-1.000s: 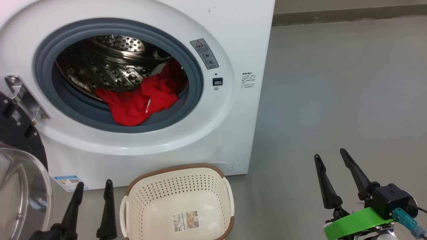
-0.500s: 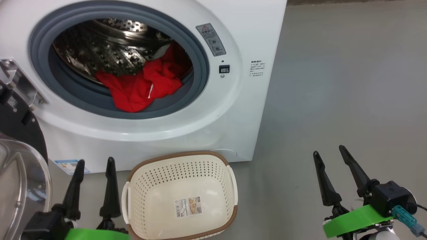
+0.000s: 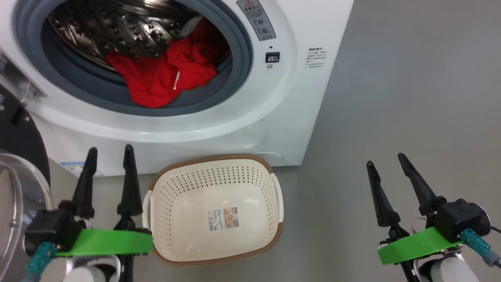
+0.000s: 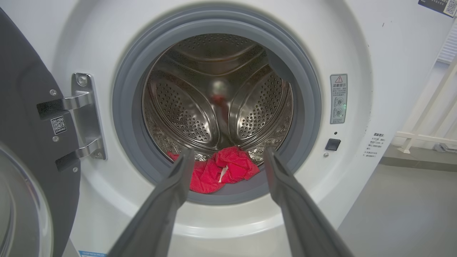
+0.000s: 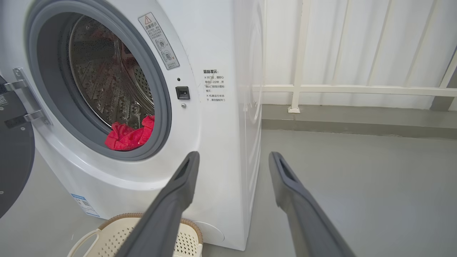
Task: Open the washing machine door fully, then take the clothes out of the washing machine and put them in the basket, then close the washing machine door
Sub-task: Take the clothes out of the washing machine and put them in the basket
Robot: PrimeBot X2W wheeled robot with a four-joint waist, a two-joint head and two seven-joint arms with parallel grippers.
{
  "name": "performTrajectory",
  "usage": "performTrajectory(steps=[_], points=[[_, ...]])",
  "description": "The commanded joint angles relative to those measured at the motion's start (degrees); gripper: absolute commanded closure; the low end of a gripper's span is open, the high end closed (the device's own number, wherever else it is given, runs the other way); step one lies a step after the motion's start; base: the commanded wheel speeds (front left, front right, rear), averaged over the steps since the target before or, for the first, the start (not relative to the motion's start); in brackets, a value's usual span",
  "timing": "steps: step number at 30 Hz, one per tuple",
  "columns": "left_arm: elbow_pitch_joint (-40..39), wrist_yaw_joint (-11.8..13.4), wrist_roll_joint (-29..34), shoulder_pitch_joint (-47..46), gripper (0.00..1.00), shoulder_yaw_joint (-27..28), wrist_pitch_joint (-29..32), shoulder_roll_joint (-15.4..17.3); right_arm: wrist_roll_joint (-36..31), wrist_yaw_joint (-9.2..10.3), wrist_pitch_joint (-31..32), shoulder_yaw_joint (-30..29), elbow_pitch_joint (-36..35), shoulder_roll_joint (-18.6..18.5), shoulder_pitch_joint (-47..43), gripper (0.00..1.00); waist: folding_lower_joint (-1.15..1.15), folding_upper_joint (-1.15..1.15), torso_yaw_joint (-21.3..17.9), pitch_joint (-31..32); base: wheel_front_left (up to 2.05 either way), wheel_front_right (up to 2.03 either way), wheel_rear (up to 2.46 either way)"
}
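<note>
Since a second ago my head camera has tipped downward: the washing machine [image 3: 274, 117] sits higher in the head view and more of my left pincer [image 3: 110, 149] is in sight, green band and all. Against the machine itself, the clothes and the basket lie as they did.

The door [image 3: 19, 145] hangs open at my left on its metal hinge [image 4: 85, 117], its inner black face carrying a small QR sticker [image 4: 58, 125] too small to read. The red clothes [image 3: 156, 82] lie at the front of the steel drum [image 4: 214, 96], spilling onto the grey rubber ring [image 4: 125, 107], with a strip of white showing in the folds.

The basket [image 3: 211, 157] stands on the floor [image 3: 391, 98] just in front of the machine, with only a paper label [image 3: 223, 218] on its bottom; the label has a barcode and a small picture, its print illegible.

Right of the opening is a grey warning sticker [image 3: 256, 17] with a red triangle, and further right a few printed lines [image 3: 316, 58] that I cannot make out. A blue sticker [image 3: 76, 167] sits low on the machine's front.

My left pincer hovers beside the basket's left handle, its fingers spread wide and holding nothing. My right pincer [image 3: 385, 158] hangs well off to the right over bare floor, also spread wide and holding nothing.
</note>
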State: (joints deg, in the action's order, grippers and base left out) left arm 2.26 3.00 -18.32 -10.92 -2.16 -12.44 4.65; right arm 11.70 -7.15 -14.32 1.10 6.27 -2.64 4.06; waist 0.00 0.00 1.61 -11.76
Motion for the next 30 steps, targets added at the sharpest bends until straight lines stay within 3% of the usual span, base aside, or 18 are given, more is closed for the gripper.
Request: performTrajectory(steps=[1, 16, 30], points=[[-0.5, -0.3, -0.3, -3.1, 0.0, 2.0, -0.6, 1.2, -1.1, -0.34, -0.7, 1.6, -1.7, -0.2, 2.1, 0.0, 0.0, 0.0, 0.1, -1.8, 0.0, 0.0, 0.0], [10.1, -3.7, -3.1, -18.1, 0.0, 3.7, -2.3, 1.5, -2.2, -0.34, -0.7, 1.6, -2.9, -0.2, 5.4, 0.0, 0.0, 0.0, -1.4, -9.6, 0.0, 0.0, 0.0], [16.7, -4.0, -0.9, -31.8, 0.0, 5.2, -2.5, 2.6, -2.4, -0.34, -0.7, 1.7, -4.2, -0.2, 8.2, 0.0, 0.0, 0.0, -2.5, -17.1, 0.0, 0.0, 0.0]])
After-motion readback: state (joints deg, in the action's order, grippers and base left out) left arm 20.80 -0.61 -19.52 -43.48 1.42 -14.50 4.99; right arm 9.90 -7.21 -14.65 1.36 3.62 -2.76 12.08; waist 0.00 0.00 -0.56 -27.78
